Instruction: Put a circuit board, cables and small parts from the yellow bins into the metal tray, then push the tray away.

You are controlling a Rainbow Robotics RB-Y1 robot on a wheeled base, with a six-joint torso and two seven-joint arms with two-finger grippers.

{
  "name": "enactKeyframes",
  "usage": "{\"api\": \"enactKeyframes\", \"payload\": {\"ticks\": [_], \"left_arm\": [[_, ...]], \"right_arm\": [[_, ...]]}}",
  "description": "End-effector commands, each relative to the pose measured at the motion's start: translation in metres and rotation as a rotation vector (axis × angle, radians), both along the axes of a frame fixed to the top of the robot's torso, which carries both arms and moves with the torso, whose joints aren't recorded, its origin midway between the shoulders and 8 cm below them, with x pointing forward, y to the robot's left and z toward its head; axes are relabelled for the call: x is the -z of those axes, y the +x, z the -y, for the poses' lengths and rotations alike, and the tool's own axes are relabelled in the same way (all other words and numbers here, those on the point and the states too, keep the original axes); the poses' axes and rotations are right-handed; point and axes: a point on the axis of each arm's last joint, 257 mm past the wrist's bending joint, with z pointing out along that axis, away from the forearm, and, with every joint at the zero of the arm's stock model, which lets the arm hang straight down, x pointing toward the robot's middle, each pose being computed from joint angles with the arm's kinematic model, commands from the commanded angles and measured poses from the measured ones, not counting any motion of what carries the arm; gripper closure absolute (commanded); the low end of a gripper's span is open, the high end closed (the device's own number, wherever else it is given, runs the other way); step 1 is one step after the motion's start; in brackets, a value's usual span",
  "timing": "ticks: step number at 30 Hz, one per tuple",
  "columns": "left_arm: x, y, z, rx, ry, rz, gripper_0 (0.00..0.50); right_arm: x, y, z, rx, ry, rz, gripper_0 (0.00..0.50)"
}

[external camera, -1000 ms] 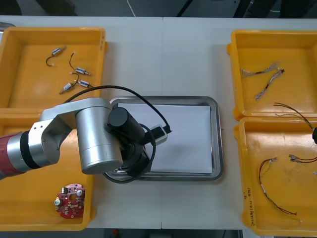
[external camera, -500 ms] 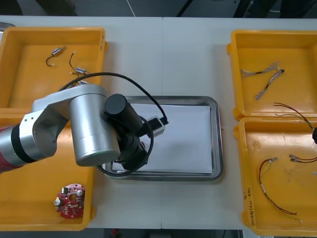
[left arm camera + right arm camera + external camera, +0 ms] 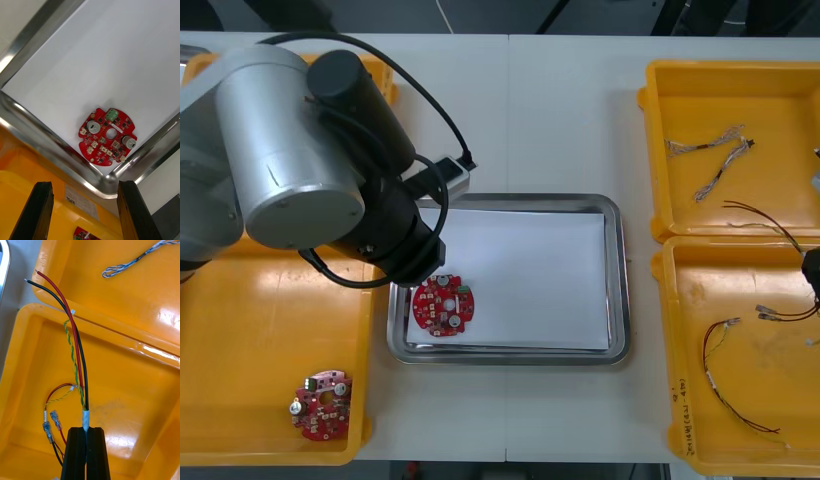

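Observation:
A round red circuit board [image 3: 443, 305] [image 3: 107, 137] lies flat on the white inside of the metal tray [image 3: 620, 290], near its front left corner. My left gripper [image 3: 84, 210] hangs open above that corner and the yellow bin's rim, with nothing between its fingers. The left arm [image 3: 280, 150] is raised over the left bins. At the right edge of the table, my right gripper [image 3: 86, 435] [image 3: 812, 268] is shut on a red and black cable [image 3: 77, 352] at its white-taped end, over the near right bin [image 3: 740, 330].
A second red circuit board [image 3: 322, 404] lies in the near left bin [image 3: 240, 330]. Twisted blue and white cables [image 3: 710, 160] lie in the far right bin [image 3: 720, 90]. More cables [image 3: 725, 380] with small connectors [image 3: 50, 423] lie in the near right bin.
The left arm has lifted and drawn back toward the far left, uncovering the circuit board now lying free in the tray. The right gripper has barely moved.

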Motion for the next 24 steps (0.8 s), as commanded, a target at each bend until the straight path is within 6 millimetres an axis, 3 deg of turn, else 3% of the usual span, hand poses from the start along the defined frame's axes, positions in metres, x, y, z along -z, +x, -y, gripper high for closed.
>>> {"api": "enactKeyframes", "payload": {"ticks": [1,14,24], "left_arm": [[-0.05,0.014,-0.014,-0.122,-0.071,0.061,0.0],[-0.089,0.057,-0.088,-0.372,-0.136,0.072,0.0],[-0.103,0.09,-0.149,-0.495,-0.157,0.094,0.0]], "right_arm": [[-0.012,0.007,-0.024,-0.1,-0.046,0.026,0.5],[-0.018,0.017,-0.073,-0.256,-0.076,0.033,0.5],[-0.017,0.021,-0.1,-0.352,-0.129,0.031,0.5]]}}
